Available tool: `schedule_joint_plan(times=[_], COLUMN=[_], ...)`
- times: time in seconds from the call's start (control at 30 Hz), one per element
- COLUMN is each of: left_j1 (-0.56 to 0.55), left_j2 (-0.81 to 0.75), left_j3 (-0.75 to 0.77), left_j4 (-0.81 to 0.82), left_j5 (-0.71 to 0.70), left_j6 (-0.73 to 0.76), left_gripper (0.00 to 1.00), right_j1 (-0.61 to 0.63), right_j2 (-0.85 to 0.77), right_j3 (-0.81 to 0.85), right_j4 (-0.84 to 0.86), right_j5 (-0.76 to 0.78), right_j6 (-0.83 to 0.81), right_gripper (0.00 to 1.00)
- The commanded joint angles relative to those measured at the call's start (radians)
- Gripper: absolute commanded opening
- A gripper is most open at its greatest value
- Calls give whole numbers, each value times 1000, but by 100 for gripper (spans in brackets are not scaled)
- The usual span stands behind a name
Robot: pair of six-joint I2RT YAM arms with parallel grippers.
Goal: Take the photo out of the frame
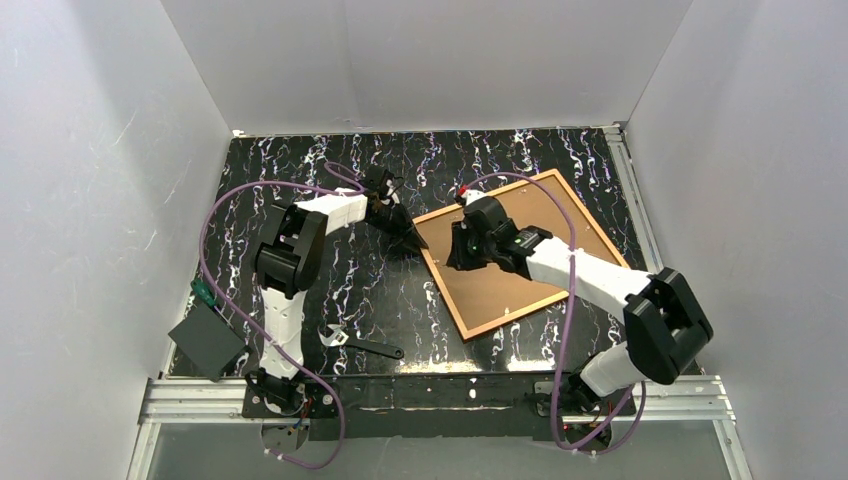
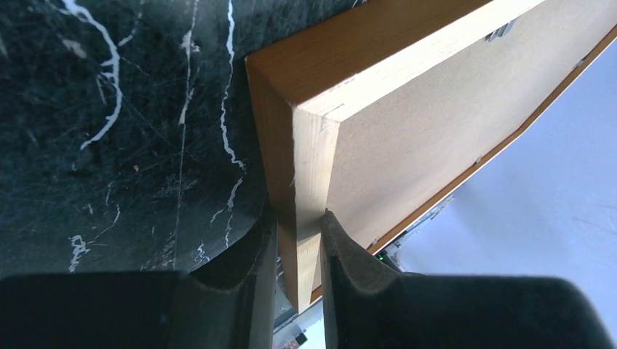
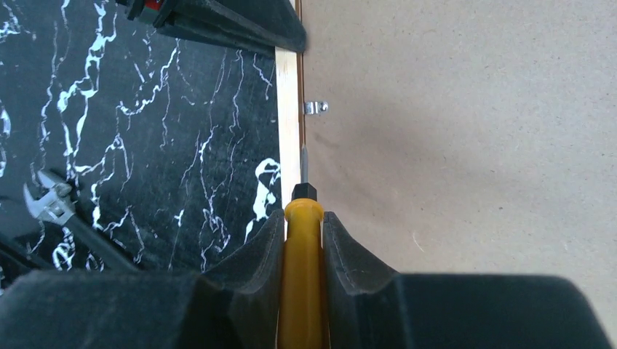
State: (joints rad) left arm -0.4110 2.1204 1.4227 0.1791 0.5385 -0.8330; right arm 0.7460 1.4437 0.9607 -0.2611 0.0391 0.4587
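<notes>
The frame (image 1: 590,218) lies face down on the black marble table, right of centre. A tan backing board (image 1: 510,265) fills it, so the photo's printed side is hidden. My left gripper (image 1: 405,232) is shut on the frame's wooden rail (image 2: 313,167) next to its left corner, one finger on either side (image 2: 298,233). My right gripper (image 1: 458,255) hovers over the same left rail (image 3: 287,109), shut on a yellow-handled screwdriver (image 3: 302,247). Its thin tip (image 3: 303,156) points along the seam between rail and board (image 3: 451,145), just short of a small metal clip (image 3: 315,107).
An adjustable wrench (image 1: 355,343) lies near the front edge between the arms and shows too in the right wrist view (image 3: 51,203). A dark flat box (image 1: 205,342) with a green-handled tool (image 1: 205,293) sits at the front left. White walls enclose the table.
</notes>
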Motion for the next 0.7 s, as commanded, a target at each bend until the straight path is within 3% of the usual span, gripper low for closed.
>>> schedule_joint_plan(times=[0.0, 0.2, 0.67], left_j1=[6, 13, 14], left_j2=[65, 54, 44], left_j3=[-32, -52, -71], left_j4=[-61, -57, -69], left_j5=[23, 41, 54], left_j6=[-5, -5, -10], left_gripper=[0, 0, 0], right_j1=[30, 58, 82], right_j2=[46, 85, 168], right_j3=[67, 79, 114], right_j4=[46, 33, 103], right_j5=[84, 182, 174], right_j6=[-28, -27, -3], right_gripper=[1, 1, 1])
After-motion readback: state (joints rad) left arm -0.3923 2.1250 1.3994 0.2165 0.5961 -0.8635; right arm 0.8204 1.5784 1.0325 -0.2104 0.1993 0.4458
